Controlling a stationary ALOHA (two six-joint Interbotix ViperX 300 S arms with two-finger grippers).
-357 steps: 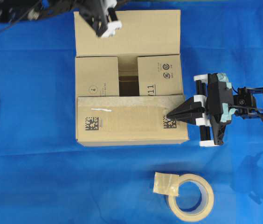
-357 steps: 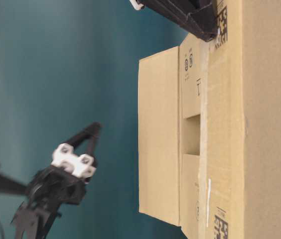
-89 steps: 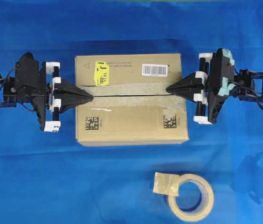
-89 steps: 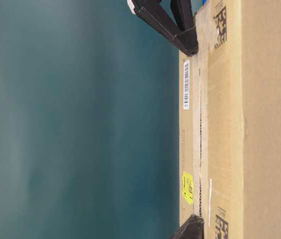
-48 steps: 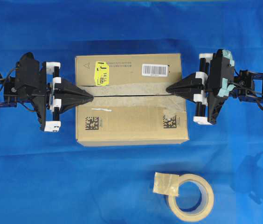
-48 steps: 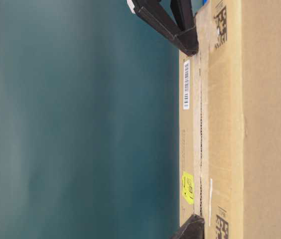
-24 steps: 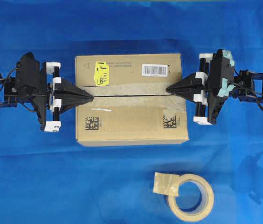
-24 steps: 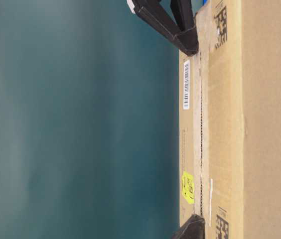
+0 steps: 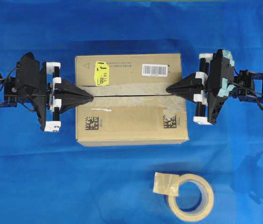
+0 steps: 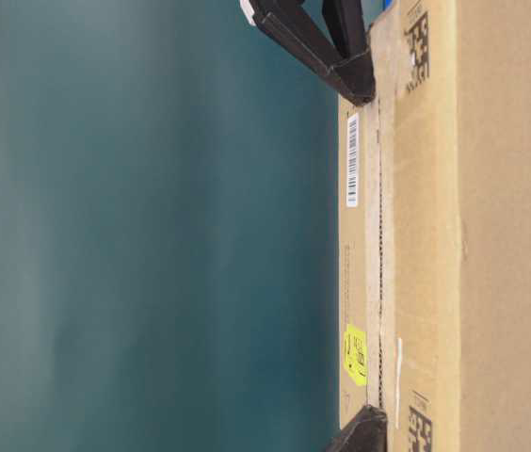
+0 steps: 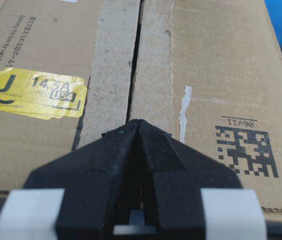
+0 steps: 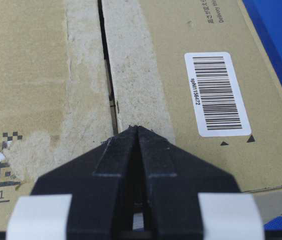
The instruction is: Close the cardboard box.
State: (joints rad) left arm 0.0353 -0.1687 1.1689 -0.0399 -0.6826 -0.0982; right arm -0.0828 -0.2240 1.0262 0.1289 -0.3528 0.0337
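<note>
The cardboard box [image 9: 131, 100] lies on the blue cloth with its two long top flaps folded flat, meeting along a narrow seam [image 9: 131, 94]. Its far flap carries a yellow sticker [image 9: 102, 74] and a barcode label [image 9: 155, 69]; square codes mark the near flap. My left gripper [image 9: 92, 98] is shut, its tip on the seam at the box's left end [image 11: 137, 121]. At the right end my right gripper [image 9: 167, 88] is slightly open, tip resting on the seam [image 12: 136, 128]. Neither holds anything. In the table-level view the box [image 10: 435, 235] fills the right side.
A roll of beige tape [image 9: 190, 196] with a loose folded end [image 9: 165, 182] lies on the blue cloth [image 9: 52, 177] in front of the box, to the right.
In the last second nothing has visibly moved. About seven seconds ago the far flap stood open and the left arm was behind the box; now the flaps lie flat.
</note>
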